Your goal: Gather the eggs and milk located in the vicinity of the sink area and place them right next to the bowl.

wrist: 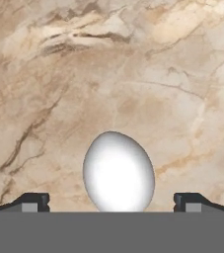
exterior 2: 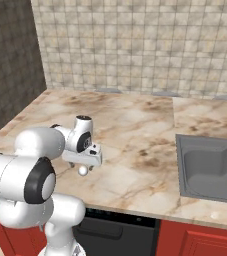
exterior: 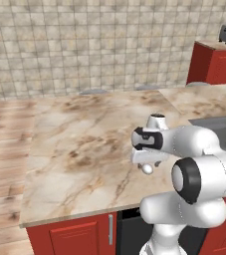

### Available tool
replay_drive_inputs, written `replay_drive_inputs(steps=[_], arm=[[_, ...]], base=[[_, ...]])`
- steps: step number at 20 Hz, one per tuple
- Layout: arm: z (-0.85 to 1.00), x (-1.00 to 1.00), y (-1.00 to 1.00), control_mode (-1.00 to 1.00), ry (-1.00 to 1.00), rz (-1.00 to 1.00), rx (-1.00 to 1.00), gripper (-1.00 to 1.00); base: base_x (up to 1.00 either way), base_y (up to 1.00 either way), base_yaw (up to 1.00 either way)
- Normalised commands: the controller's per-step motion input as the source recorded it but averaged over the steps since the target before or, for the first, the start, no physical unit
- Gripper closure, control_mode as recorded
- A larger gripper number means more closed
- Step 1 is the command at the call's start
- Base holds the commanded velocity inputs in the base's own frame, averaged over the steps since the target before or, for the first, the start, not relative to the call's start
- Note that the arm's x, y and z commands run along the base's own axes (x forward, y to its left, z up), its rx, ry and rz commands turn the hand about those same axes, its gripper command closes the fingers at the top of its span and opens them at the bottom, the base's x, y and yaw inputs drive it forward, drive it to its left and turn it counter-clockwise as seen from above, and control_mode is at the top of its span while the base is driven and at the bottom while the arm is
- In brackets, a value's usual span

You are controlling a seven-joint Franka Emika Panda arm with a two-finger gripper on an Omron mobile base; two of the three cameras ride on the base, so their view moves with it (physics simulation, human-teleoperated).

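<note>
Rightward, sink (exterior 2: 205, 172), well apart from fingers (wrist: 34, 200)

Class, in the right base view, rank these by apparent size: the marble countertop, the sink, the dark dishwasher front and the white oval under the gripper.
1. marble countertop
2. sink and dishwasher front: they look alike and both are cut off by the frame, so unranked
3. white oval, smallest

base views: behind arm, left/right, sharing counter (exterior: 84, 144); hand view: straight down, close
</note>
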Motion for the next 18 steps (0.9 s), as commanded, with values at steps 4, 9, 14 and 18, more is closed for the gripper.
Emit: replay_drive_inputs(steps=[4,9,14,18], arm=[[-0.31,0.0,-0.04,-1.0,0.0,0.0,0.0,-1.0],[-0.13,0.0,0.0,-1.0,0.0,0.0,0.0,-1.0],[0.0,0.0,0.0,-1.0,0.0,0.0,0.0,1.0],[0.0,-0.01,0.0,-1.0,0.0,0.0,0.0,1.0]], base=[[0.0,0.0,0.0],[0.0,0.0,0.0],[0.0,0.0,0.0],[0.0,0.0,0.0]])
